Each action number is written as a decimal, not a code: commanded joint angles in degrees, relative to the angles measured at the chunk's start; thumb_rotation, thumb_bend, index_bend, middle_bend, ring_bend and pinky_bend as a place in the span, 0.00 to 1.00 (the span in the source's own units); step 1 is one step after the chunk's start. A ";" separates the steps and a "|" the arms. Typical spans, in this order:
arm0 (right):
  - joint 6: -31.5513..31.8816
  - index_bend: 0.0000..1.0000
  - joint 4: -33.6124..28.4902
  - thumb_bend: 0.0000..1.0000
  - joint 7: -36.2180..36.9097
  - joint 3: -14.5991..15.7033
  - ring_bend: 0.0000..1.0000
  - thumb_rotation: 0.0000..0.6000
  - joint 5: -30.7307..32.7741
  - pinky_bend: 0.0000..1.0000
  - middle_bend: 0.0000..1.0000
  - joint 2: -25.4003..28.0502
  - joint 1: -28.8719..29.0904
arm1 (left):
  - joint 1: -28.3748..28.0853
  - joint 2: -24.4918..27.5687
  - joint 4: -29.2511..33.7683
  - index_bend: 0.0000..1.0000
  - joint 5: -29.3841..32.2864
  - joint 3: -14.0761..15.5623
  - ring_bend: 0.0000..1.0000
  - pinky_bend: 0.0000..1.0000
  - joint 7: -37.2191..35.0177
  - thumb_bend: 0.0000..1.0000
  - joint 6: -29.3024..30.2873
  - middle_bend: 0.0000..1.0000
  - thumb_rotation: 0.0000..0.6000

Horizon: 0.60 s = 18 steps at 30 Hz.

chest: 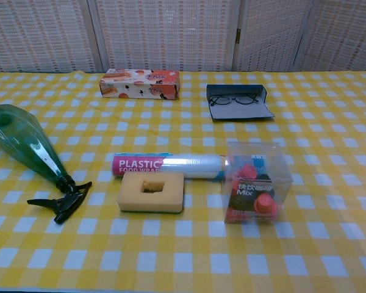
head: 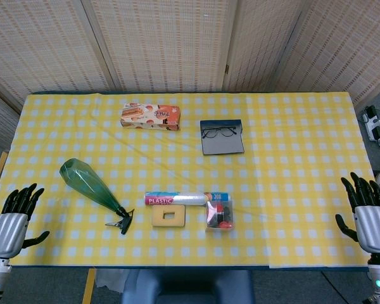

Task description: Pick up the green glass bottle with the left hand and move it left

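Observation:
The green glass bottle point(head: 88, 182) lies on its side on the yellow checked tablecloth, left of centre, its wide base toward the far left and its black trigger nozzle point(head: 121, 221) toward the front. In the chest view the bottle point(chest: 24, 145) lies at the left edge. My left hand point(head: 14, 220) hovers at the table's front left corner, fingers spread and empty, well left of the bottle. My right hand point(head: 369, 215) stands at the front right edge, also spread and empty. Neither hand shows in the chest view.
A plastic wrap roll point(head: 185, 199), a yellow sponge point(head: 169, 216) and a clear box with red items point(head: 220, 215) sit front centre. A snack box point(head: 151, 117) and an open glasses case point(head: 221, 136) lie further back.

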State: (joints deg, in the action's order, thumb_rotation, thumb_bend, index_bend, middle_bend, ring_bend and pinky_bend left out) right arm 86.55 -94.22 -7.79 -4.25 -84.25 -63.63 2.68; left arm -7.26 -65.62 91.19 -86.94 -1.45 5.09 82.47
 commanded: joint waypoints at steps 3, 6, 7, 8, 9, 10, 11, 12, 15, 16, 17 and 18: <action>0.01 0.00 0.21 0.37 0.49 0.08 0.00 1.00 -0.35 0.00 0.00 0.12 -0.03 | -0.54 -0.13 0.06 0.00 0.51 0.19 0.04 0.05 0.43 0.19 -1.42 0.00 1.00; 0.56 0.00 -0.05 0.38 0.88 0.30 0.00 1.00 -1.04 0.00 0.00 0.33 -0.27 | -0.77 -0.47 0.31 0.00 0.01 0.48 0.04 0.06 1.10 0.19 -1.67 0.00 1.00; 0.77 0.00 -0.11 0.37 0.98 0.42 0.00 1.00 -1.36 0.00 0.00 0.38 -0.36 | -0.76 -0.66 0.45 0.00 -0.12 0.44 0.07 0.09 1.52 0.19 -1.42 0.00 1.00; 0.98 0.00 -0.24 0.38 1.13 0.69 0.00 1.00 -1.86 0.00 0.00 0.49 -0.50 | -0.71 -1.05 0.60 0.00 -0.36 0.36 0.13 0.15 2.45 0.19 -0.96 0.00 1.00; 1.11 0.00 -0.31 0.38 1.21 0.81 0.00 1.00 -2.14 0.00 0.00 0.53 -0.57 | -0.77 -1.21 0.68 0.00 -0.69 0.41 0.23 0.26 2.84 0.19 -0.82 0.02 1.00; 1.33 0.00 -0.43 0.38 1.38 1.03 0.00 1.00 -2.61 0.00 0.00 0.63 -0.69 | -1.10 -1.47 0.72 0.00 -1.92 0.54 0.37 0.43 2.92 0.19 -0.56 0.07 1.00; 1.48 0.00 -0.53 0.38 1.51 1.12 0.00 1.00 -2.88 0.00 0.00 0.68 -0.75 | -1.42 -1.71 0.44 0.00 -3.09 0.51 0.45 0.53 2.64 0.19 -0.13 0.10 1.00; 1.64 0.00 -0.68 0.38 1.67 1.24 0.00 1.00 -3.28 0.00 0.00 0.74 -0.79 | -1.84 -1.95 -0.06 0.02 -4.57 0.56 0.58 0.68 2.39 0.20 0.31 0.17 1.00; 2.14 0.00 -0.87 0.37 1.73 1.58 0.00 1.00 -4.52 0.00 0.00 0.80 -0.87 | -2.80 -2.36 -0.13 0.12 -6.79 0.65 0.93 0.98 2.46 0.21 0.50 0.33 1.00; 2.27 0.00 -0.89 0.37 1.74 1.66 0.00 1.00 -4.80 0.00 0.00 0.80 -0.90 | -3.13 -2.30 0.15 0.15 -7.22 0.76 0.99 1.00 2.84 0.21 0.16 0.35 1.00; 2.42 0.00 -0.93 0.37 1.75 1.71 0.00 1.00 -5.05 0.00 0.00 0.76 -0.93 | -3.57 -2.22 0.71 0.16 -7.68 0.90 1.00 1.00 3.41 0.21 -0.37 0.36 1.00; 2.42 0.00 -0.90 0.37 1.72 1.74 0.00 1.00 -5.13 0.00 0.00 0.73 -0.93 | -3.94 -2.22 1.12 0.16 -8.11 1.06 1.00 1.00 3.80 0.21 -0.86 0.37 1.00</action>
State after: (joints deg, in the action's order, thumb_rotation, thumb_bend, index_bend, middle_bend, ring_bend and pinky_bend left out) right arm 88.95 -95.11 -6.06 -2.55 -89.32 -62.88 1.78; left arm -10.61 -67.74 91.77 -94.45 -0.63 8.37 82.17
